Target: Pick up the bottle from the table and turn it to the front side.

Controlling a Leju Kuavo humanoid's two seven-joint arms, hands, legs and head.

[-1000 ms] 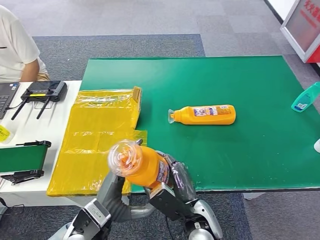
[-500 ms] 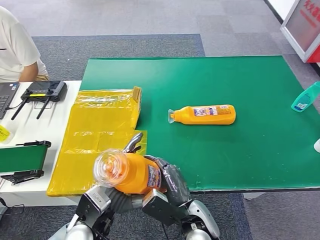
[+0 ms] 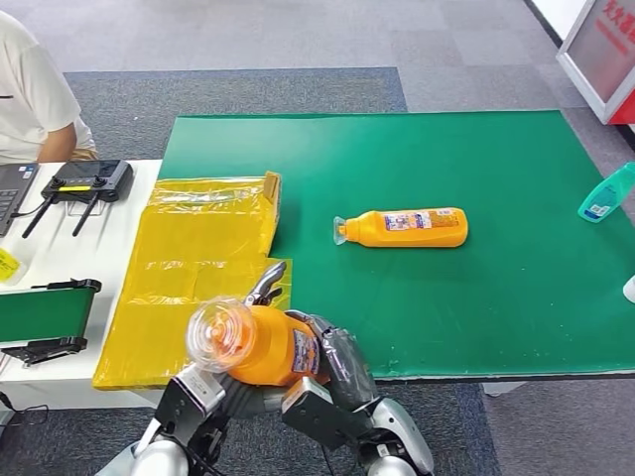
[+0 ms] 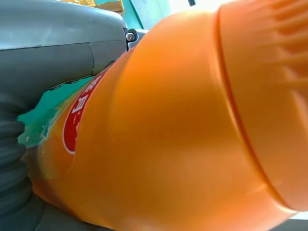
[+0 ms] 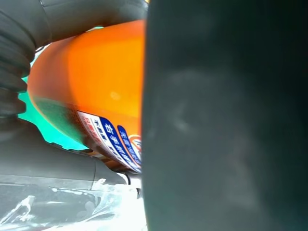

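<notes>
An orange bottle (image 3: 262, 342) with a clear cap (image 3: 217, 335) hangs lying sideways over the near edge of the green table (image 3: 449, 317), cap toward me. My right hand (image 3: 340, 362) grips its base end, by the blue and white label (image 5: 109, 134). My left hand (image 3: 224, 395) holds it from below near the cap end, its fingers (image 3: 266, 283) rising behind the bottle. The left wrist view has the thumb (image 4: 54, 43) lying against the orange body (image 4: 174, 130). In the right wrist view a dark finger (image 5: 225, 125) covers part of the bottle (image 5: 98, 82).
A second orange bottle (image 3: 408, 228) lies on its side mid-table, cap to the left. A yellow plastic bag (image 3: 194, 258) is spread at the table's left end. A teal bottle (image 3: 605, 195) lies at the right edge. A person (image 3: 30, 89) sits far left near a controller (image 3: 86, 181).
The held bottle has shifted left and slightly down. My left hand has come up under it, and its fingers now rise behind it.
</notes>
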